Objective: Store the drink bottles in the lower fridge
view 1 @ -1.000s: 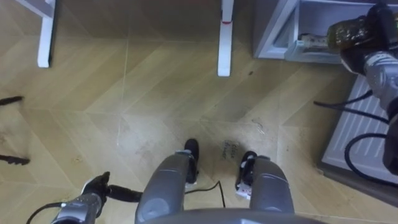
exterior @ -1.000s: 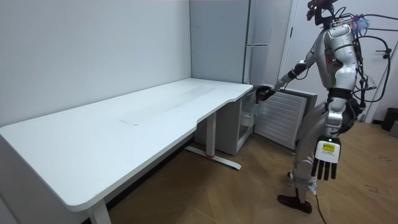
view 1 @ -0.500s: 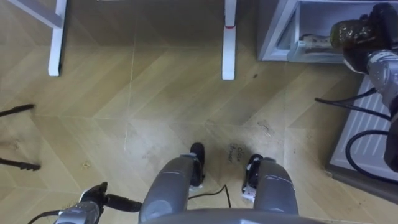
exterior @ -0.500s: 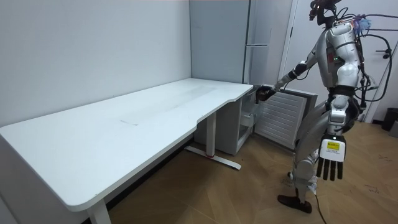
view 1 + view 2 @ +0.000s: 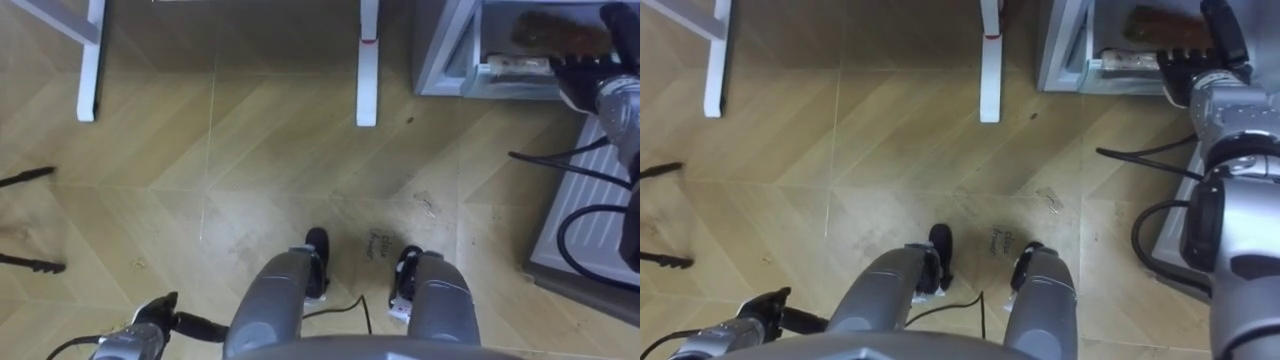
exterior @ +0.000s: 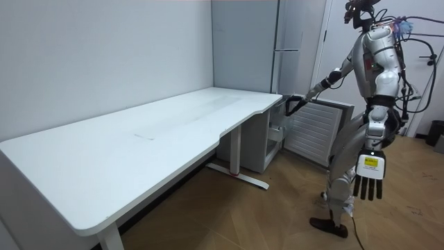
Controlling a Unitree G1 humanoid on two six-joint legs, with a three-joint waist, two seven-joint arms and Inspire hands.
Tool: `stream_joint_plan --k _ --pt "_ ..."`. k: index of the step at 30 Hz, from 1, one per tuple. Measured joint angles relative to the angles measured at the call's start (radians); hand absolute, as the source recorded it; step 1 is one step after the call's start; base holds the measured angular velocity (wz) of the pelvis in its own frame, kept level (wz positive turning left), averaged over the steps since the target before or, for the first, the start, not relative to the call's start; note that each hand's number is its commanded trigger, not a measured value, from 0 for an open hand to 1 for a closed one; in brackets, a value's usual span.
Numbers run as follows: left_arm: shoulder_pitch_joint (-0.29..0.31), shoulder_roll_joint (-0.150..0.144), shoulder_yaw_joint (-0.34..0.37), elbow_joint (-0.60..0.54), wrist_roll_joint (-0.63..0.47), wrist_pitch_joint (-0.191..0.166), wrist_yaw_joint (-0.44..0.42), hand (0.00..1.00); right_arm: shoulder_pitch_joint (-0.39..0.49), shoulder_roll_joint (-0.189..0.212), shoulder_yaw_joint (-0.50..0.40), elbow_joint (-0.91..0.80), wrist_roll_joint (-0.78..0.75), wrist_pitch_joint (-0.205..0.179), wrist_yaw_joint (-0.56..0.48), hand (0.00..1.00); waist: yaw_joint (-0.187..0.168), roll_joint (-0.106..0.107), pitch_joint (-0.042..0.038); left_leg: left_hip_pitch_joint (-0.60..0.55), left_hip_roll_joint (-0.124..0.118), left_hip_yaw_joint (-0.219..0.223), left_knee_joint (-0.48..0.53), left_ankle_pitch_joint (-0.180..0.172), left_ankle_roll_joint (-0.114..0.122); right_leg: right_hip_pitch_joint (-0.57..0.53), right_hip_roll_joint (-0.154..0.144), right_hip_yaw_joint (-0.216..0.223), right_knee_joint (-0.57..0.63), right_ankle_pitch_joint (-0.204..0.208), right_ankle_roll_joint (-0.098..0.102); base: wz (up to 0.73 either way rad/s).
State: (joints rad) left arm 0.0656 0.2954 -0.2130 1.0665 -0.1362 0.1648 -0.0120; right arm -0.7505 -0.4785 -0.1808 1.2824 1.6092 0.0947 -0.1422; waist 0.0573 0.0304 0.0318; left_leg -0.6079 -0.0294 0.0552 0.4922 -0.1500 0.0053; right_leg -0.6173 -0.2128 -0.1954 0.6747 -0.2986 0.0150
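The robot is standing on the wooden floor by the end of the white tabletop, facing the open lower fridge and stretching its right arm out toward it. The right hand is hovering at the mouth of the compartment with its fingers straight and spread wide, holding nothing. The drink, a brown bottle, is lying on its side inside the fridge compartment, just beyond those fingers; whether they are touching it cannot be told. The fridge door is standing open on the robot's right, its ribbed inner face turned up toward the head camera. The left hand is hanging at the robot's side, well apart from the fridge, with its fingers straight and pointing down at the floor. A white desk leg is standing on the floor just left of the fridge.
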Motion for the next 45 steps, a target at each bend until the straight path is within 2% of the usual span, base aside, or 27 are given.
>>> stream_joint_plan --k 20,25,28,31,32,34,36,37,39,43,45 --pt "-0.004 0.0 0.005 -0.025 0.015 0.0 -0.041 0.0 -0.008 0.0 0.003 0.0 -0.013 0.004 0.007 0.0 -0.002 -0.002 0.0015 0.014 -0.001 0.001 -0.001 0.001 0.0 0.012 -0.002 0.0 0.0 0.002 0.0 0.0" --pt "-0.004 0.001 0.007 -0.026 0.013 -0.002 -0.043 0.0 0.036 0.001 0.027 0.0 -0.047 0.001 0.069 0.0 0.0 -0.002 0.0056 0.061 0.006 -0.017 -0.027 0.002 -0.002 0.08 0.015 -0.021 -0.054 0.007 0.003 0.05" --pt "-0.009 0.001 0.009 -0.023 0.019 -0.007 -0.047 0.0 0.077 0.002 0.031 -0.003 -0.1 -0.012 0.122 0.0 0.004 -0.003 0.0059 0.09 0.018 -0.019 -0.051 0.001 -0.003 0.123 0.035 -0.029 -0.109 0.026 0.007 -0.03" --pt "-0.005 0.001 0.017 -0.015 0.021 -0.017 -0.053 0.0 0.174 0.005 0.079 -0.033 -0.182 -0.021 0.194 0.0 0.009 -0.004 0.0058 0.142 0.022 -0.017 -0.077 0.0 -0.005 0.188 0.046 -0.035 -0.163 0.037 0.013 -0.04" --pt "-0.003 0.005 0.017 -0.019 0.02 -0.026 -0.053 0.0 0.232 0.015 0.109 -0.047 -0.207 -0.027 0.224 0.0 0.009 -0.007 0.0065 0.168 0.024 -0.017 -0.092 0.0 -0.005 0.219 0.052 -0.037 -0.191 0.041 0.015 -0.07" --pt "-0.004 0.012 0.016 -0.016 0.012 -0.032 -0.047 0.0 0.304 0.05 0.15 -0.069 -0.225 -0.029 0.238 0.0 0.007 -0.014 0.0041 0.193 0.033 -0.016 -0.107 -0.005 -0.012 0.251 0.069 -0.034 -0.229 0.052 0.015 -0.12" --pt "-0.014 0.009 0.012 -0.011 0.009 -0.056 -0.044 0.0 0.404 0.087 0.21 -0.083 -0.297 -0.03 0.26 0.0 0.003 -0.018 0.0024 0.232 0.038 -0.016 -0.127 -0.005 -0.012 0.302 0.079 -0.041 -0.268 0.063 0.016 -0.02" --pt "-0.012 0.009 0.012 -0.014 0.009 -0.072 -0.041 0.0 0.452 0.108 0.236 -0.083 -0.329 -0.03 0.267 0.0 0.004 -0.023 -0.0017 0.25 0.04 -0.006 -0.132 -0.005 -0.012 0.327 0.081 -0.041 -0.285 0.064 0.018 0.0" --pt "-0.012 0.006 0.013 -0.013 0.008 -0.089 -0.035 0.0 0.518 0.145 0.257 -0.081 -0.333 -0.029 0.267 0.0 0.002 -0.027 -0.0047 0.284 0.042 0.001 -0.14 -0.006 -0.012 0.369 0.086 -0.042 -0.314 0.069 0.019 -0.04" --pt "-0.009 -0.005 0.017 -0.01 -0.005 -0.116 -0.019 0.0 0.618 0.195 0.276 -0.077 -0.345 -0.031 0.267 0.0 -0.002 -0.022 -0.011 0.342 0.05 0.004 -0.159 -0.013 -0.021 0.442 0.099 -0.054 -0.362 0.078 0.018 0.01" --pt "0.022 -0.025 0.053 -0.023 -0.006 -0.131 -0.006 0.0 0.676 0.215 0.274 -0.077 -0.363 -0.031 0.264 0.0 -0.001 -0.016 -0.0212 0.387 0.056 0.011 -0.194 -0.018 -0.025 0.48 0.109 -0.052 -0.389 0.083 0.018 -0.02"
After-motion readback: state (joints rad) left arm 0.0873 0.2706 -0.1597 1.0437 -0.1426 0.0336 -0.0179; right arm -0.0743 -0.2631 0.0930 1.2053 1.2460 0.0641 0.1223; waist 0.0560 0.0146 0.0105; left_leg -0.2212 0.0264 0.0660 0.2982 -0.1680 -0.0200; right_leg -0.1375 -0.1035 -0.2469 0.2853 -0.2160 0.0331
